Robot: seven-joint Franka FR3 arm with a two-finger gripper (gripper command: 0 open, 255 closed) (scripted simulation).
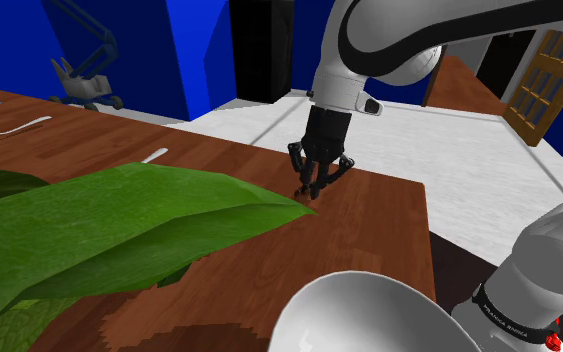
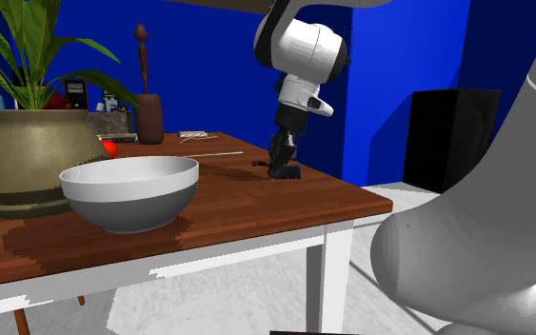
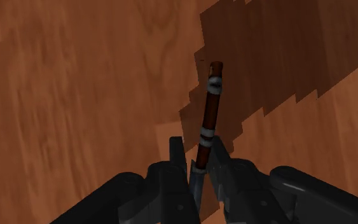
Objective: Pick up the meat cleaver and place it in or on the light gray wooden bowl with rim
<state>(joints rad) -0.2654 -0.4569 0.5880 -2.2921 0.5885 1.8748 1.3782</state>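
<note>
Brown-handled, white-banded meat cleaver (image 3: 209, 114) is clamped at its handle base by black gripper (image 3: 198, 156), low on reddish wooden tabletop (image 1: 379, 240), likely for a balanced lift toward the nearer grey rimmed bowl (image 2: 130, 195).

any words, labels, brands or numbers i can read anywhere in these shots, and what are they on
No text here can be read.
black band on the arm's lower link: small white lettering, too blurred to read.
meat cleaver, clasped in the jaws: pale bands on its handle, no writing.
bowl: plain, no label.
</note>
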